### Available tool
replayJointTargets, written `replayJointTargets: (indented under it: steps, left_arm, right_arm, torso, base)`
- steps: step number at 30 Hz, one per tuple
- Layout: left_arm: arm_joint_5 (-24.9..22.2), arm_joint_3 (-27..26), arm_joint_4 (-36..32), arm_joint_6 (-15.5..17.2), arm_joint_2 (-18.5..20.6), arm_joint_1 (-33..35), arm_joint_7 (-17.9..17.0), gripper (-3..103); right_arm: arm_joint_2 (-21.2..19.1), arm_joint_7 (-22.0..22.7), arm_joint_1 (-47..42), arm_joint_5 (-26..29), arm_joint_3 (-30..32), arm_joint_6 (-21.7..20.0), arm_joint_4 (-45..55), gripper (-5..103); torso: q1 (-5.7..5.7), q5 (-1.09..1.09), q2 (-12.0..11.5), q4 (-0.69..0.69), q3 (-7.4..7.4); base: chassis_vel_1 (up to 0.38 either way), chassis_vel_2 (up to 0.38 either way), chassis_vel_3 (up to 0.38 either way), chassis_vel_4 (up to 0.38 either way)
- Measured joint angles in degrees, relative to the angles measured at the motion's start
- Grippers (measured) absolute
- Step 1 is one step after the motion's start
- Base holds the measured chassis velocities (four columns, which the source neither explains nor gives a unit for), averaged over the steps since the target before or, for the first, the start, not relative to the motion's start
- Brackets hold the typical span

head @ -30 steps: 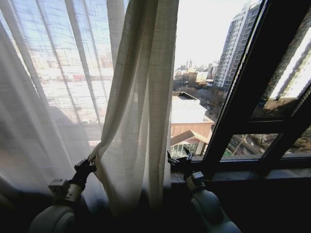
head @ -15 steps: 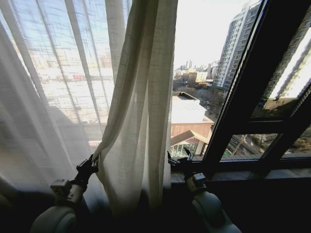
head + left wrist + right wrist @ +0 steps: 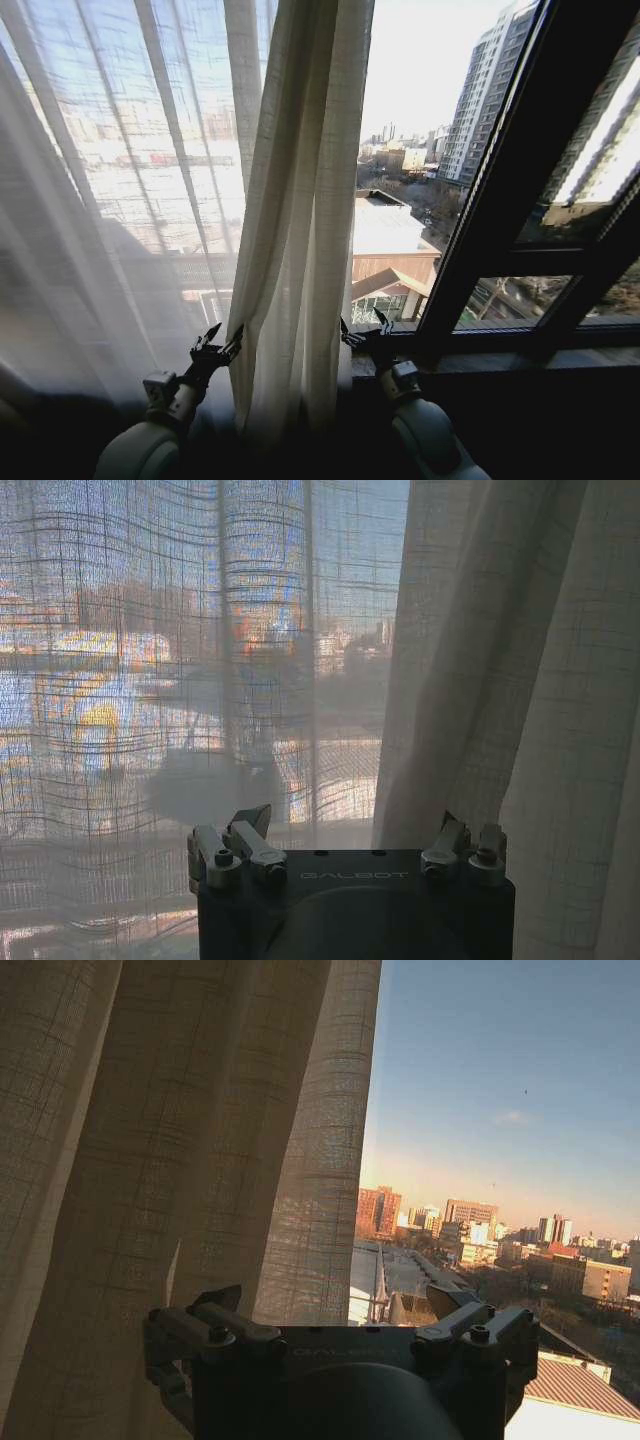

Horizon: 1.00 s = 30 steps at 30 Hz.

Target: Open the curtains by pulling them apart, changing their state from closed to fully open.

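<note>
The left pincer (image 3: 220, 345) has let go of the curtains (image 3: 300, 230) and now stands wide open just beside the gathered fold, nearer to the middle than a second ago. The bunched panel hangs straighter in the centre. The right pincer (image 3: 362, 331), also wide, waits at its right edge. The window's left side stays covered.

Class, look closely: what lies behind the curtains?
Through the sheer curtains you can make out window bars, blurred buildings and sky. Behind the bunched folds nothing shows; the thick fabric covers it.
</note>
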Motion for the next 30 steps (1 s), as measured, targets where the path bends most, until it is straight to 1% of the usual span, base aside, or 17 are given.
replayJointTargets:
  steps: [4, 6, 8, 10, 13, 16, 17, 30]
  left_arm:
    - [0.1, 1.77, 1.66, -0.15, -0.51, -1.4, -0.05, 96]
    - [0.16, 1.75, 1.62, -0.15, -0.83, -1.33, -0.25, 96]
    - [0.34, 1.17, 1.15, -0.27, -1.45, -0.69, -1.73, 99]
    - [0.53, 0.82, 0.97, -0.37, -1.58, -0.49, -2.26, 100]
    - [1.52, -0.59, 0.2, -0.59, -1.79, -0.1, -4.76, 100]
    - [1.71, -1.09, -0.08, -0.64, -1.9, -0.04, -5.34, 100]
    - [2.0, -1.62, -0.29, -0.78, -2.05, 0.11, -5.72, 100]
    - [2.59, -2.0, -1.25, -1.01, -2.22, 1.2, -5.75, 100]
  right_arm:
    - [-0.29, 0.03, -0.04, 0.02, 0.0, 0.0, -0.08, 100]
    - [-0.28, 0.04, -0.05, 0.04, 0.09, 0.0, -0.1, 100]
    - [-0.06, 0.1, 0.09, 0.11, 0.2, -0.07, -0.21, 100]
    - [0.03, 0.12, 0.16, 0.11, 0.21, -0.1, -0.21, 100]
    - [0.61, 0.28, 0.61, 0.14, 0.23, -0.45, -0.19, 100]
    - [0.7, 0.55, 0.69, 0.16, 0.29, -0.7, -0.16, 100]
    - [0.71, 1.08, 0.69, 0.25, 0.39, -1.36, 0.02, 100]
    - [0.74, 1.42, 0.74, 0.42, 0.32, -3.1, 0.38, 100]
  torso:
    - [0.0, 0.0, 0.0, -0.01, 0.01]
    - [0.0, 0.0, 0.0, -0.01, 0.0]
    - [0.0, 0.0, 0.0, 0.0, 0.0]
    - [0.0, 0.0, 0.0, 0.0, 0.0]
    - [0.0, 0.01, 0.0, 0.0, 0.0]
    - [0.0, 0.0, 0.0, 0.01, 0.0]
    - [0.0, 0.0, 0.0, 0.0, 0.0]
    - [0.0, 0.0, 0.0, 0.0, 0.0]
  base:
    - [0.0, 0.0, 0.0, 0.0]
    - [0.0, 0.0, 0.0, 0.0]
    - [0.0, 0.0, 0.0, 0.0]
    - [0.0, 0.0, 0.0, 0.0]
    - [0.0, 0.0, 0.0, 0.0]
    - [0.0, 0.0, 0.0, 0.0]
    - [0.0, 0.0, 0.0, 0.0]
    - [0.0, 0.0, 0.0, 0.0]
